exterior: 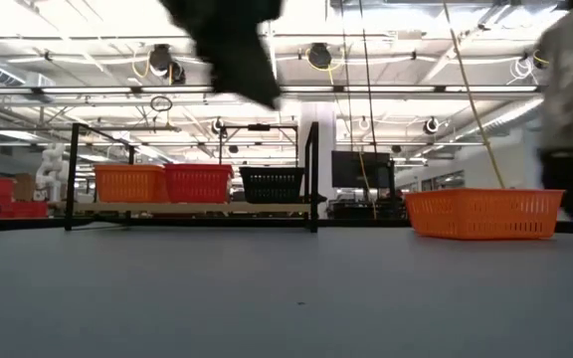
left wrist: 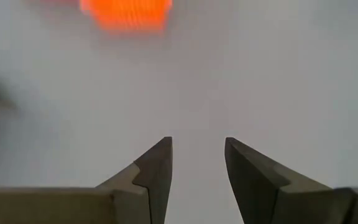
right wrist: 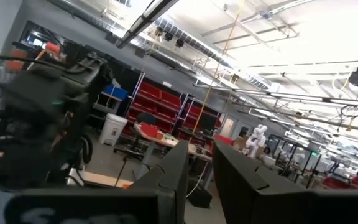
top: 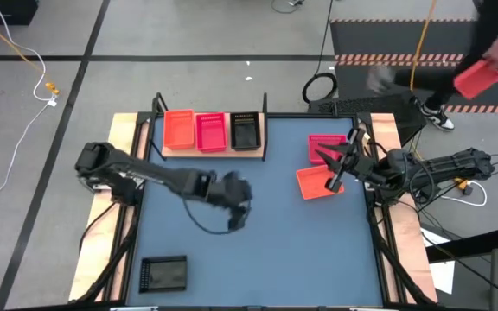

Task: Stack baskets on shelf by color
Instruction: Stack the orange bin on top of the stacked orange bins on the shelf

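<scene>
Looking down at the tabletop (top: pixel 266 250), I see the shelf (top: pixel 210 152) at the far edge with three baskets in a row on it: an orange-red one (top: pixel 178 129), a pink one (top: pixel 210 131) and a black one (top: pixel 245 131).

More baskets wait to be sorted. An orange-red basket (top: pixel 318 182) and a pink basket (top: pixel 322 147) sit near the right side, close together. Another black basket (top: pixel 163 274) sits alone in the near left corner.

My left end effector (top: pixel 237 210) hangs over the middle of the tabletop. Its fingers (left wrist: pixel 157 168) are spread apart with nothing between them. My right end effector (top: pixel 337 168) is above the two baskets on the right. Its fingers (right wrist: pixel 173 171) have a small gap and hold nothing.

I think these baskets are light and a bit bendy, with thin slotted walls. They could slide or tip if pushed. I would pinch one side wall at its middle, one finger inside and one outside, and lift slowly.

A person (top: pixel 491 52) walks by past the table holding a red basket (top: pixel 477 79).
</scene>
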Robot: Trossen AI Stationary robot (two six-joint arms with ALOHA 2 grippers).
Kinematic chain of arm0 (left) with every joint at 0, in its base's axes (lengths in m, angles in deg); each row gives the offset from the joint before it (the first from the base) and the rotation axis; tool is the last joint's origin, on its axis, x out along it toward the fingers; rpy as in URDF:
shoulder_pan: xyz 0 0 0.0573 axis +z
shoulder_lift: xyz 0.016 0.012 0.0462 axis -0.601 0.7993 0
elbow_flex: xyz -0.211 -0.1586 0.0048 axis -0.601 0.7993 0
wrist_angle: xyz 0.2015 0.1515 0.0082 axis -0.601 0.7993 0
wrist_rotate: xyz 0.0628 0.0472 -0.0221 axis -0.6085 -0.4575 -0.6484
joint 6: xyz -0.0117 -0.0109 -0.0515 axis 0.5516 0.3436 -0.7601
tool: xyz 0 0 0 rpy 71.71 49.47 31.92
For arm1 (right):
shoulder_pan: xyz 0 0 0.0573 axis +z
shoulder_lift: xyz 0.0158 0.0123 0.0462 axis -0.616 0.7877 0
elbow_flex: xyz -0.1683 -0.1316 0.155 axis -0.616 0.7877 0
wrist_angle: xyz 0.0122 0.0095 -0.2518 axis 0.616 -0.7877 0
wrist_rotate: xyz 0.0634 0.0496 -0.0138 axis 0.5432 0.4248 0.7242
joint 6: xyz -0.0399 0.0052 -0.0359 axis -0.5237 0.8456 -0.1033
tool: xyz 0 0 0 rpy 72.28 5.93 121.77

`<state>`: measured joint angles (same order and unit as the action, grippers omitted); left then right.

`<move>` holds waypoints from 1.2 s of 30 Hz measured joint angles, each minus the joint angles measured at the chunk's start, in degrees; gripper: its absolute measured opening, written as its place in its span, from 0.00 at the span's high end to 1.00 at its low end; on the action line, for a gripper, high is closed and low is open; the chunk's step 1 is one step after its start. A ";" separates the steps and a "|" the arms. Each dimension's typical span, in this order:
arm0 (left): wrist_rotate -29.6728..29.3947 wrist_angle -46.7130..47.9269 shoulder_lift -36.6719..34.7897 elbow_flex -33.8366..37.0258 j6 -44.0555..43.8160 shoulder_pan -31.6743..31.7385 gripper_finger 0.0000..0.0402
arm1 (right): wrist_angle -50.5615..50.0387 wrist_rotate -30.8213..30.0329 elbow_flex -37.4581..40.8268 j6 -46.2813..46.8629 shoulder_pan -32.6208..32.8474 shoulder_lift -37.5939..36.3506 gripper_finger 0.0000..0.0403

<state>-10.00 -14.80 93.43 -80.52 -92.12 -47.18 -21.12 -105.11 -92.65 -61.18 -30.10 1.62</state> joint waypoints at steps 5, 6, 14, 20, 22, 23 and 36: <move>4.20 -26.39 5.33 -0.04 29.57 7.30 0.63 | -2.54 -0.05 0.00 1.71 0.02 0.02 0.84; 6.79 -30.61 6.83 -0.04 34.99 8.13 0.63 | -2.80 -0.05 0.00 2.05 0.02 0.01 0.84; 9.96 -44.01 17.49 -0.03 57.72 11.24 0.63 | -9.75 -0.15 0.00 2.12 0.02 0.02 0.84; 14.28 -44.55 26.34 -6.61 61.15 12.87 0.63 | -12.06 -0.20 0.00 2.23 0.02 0.01 0.84; 14.67 -43.27 29.23 -10.38 62.04 13.22 0.63 | -12.07 -0.20 0.00 2.94 0.02 0.00 0.84; 14.64 -41.94 30.71 -12.51 62.56 13.38 0.63 | -12.21 -0.20 0.00 3.00 0.02 0.00 0.84; 14.40 -28.59 35.33 -22.05 70.94 16.33 0.63 | -14.44 -0.20 0.00 1.72 0.02 0.00 0.84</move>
<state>4.40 -43.39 128.76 -102.57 -21.17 -30.85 -35.55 -105.31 -92.64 -59.46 -30.08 1.62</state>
